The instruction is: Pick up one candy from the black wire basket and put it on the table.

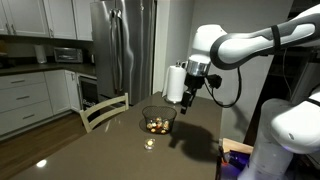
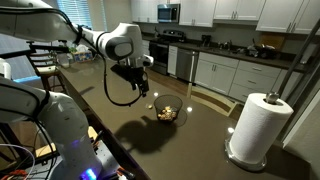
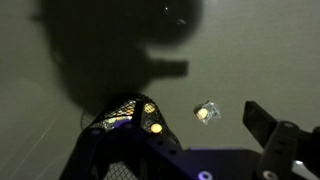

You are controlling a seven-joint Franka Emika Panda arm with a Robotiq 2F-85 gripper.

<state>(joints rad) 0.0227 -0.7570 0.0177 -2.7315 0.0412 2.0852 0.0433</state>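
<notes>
Black wire basket was logged in an exterior view, standing on the dark glossy surface with several wrapped sweets in its bottom. One candy was noted lying loose on the surface just in front of the basket, apart from its rim. The arm was held to the right of the basket, jaws pointed down and raised clear of both. A white paper-towel roll was seen behind them.

In an exterior view from the opposite side, the basket was seen near the middle of the surface, the jaws hung beside and above it, and the roll stood well apart. The loose candy could be made out here just beside the basket.

In the wrist view, the basket rim was seen low in the picture and the candy just beside it on bare surface. One finger was visible to the right. Nothing was seen held; the jaws were judged released and spread.

Placement was judged still to come, approach to the basket being the step in hand. It is best done with the jaws kept spread and moved over the basket, then lowered. No sideways sweep should be made against the rim or the candy.
</notes>
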